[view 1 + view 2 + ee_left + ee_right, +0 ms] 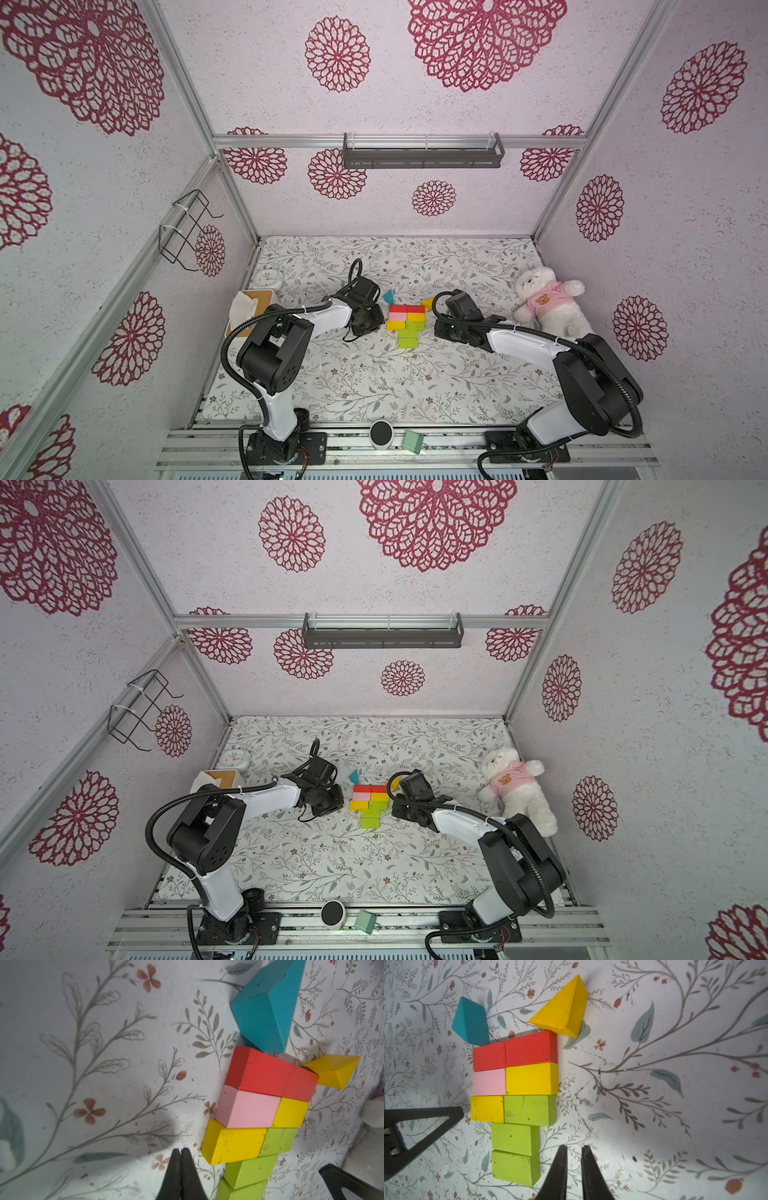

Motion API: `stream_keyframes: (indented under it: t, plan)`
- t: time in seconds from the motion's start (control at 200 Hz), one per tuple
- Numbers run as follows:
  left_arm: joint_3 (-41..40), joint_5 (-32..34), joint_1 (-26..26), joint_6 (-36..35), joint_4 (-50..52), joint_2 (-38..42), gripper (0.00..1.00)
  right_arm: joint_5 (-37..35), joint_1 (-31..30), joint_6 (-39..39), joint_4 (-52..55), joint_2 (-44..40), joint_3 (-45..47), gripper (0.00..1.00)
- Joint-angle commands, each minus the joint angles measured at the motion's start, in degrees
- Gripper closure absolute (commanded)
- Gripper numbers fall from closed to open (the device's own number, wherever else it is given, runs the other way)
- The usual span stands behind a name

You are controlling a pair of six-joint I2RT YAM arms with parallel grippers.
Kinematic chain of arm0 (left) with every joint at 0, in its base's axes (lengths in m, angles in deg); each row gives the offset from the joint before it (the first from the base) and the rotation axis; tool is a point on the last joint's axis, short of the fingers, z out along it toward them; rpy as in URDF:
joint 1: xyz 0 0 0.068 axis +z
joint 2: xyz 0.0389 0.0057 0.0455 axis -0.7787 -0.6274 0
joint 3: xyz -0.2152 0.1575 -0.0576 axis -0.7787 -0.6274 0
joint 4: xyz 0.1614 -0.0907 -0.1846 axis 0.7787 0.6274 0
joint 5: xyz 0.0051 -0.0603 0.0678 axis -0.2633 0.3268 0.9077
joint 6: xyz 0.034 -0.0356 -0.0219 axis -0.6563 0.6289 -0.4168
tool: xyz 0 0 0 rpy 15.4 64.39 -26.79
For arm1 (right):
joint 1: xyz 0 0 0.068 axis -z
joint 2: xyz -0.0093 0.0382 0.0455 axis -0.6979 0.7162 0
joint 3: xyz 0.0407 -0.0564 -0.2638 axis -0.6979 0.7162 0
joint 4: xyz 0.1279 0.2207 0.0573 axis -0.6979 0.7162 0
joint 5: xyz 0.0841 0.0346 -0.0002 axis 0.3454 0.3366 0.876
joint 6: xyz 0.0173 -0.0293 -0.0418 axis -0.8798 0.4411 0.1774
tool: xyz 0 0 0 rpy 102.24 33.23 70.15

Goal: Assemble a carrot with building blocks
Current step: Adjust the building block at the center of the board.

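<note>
Left wrist view shows the left end effector (181,1150) closed tight and empty, just beside the carrot (270,1076), which lies flat in the middle of the counter (374,386). Its building blocks (247,1107) look light, stiff and matte, probably not very slippery; hold one across its long flat sides. The right end effector (574,1148) stands slightly open, empty. Farther right, the teddy bear (548,307) blocks nothing.

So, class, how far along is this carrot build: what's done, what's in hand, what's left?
Done: the carrot's body lies in tapering rows, red down to lime green, with the teal triangle and yellow triangle at the corners of the red row. In hand: nothing; the left gripper is shut and empty, the right gripper empty with jaws slightly apart. Left: probably only straightening the two triangles, if anything.
</note>
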Motion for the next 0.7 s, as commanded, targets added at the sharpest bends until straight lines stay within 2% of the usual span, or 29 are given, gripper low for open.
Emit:
stream_keyframes:
  t: [0.0, 0.691]
  plan:
    - [1.62, -1.18, -0.21, -0.66, -0.99, -1.31, 0.95, 0.5, 0.47, 0.8, -0.32, -0.23, -0.73, 0.82]
    - [4.09, -2.2, -1.86, -0.37, -1.14, -4.07, 0.95, 0.62, 1.0, 0.71, -0.23, -0.67, 0.67, 0.82]
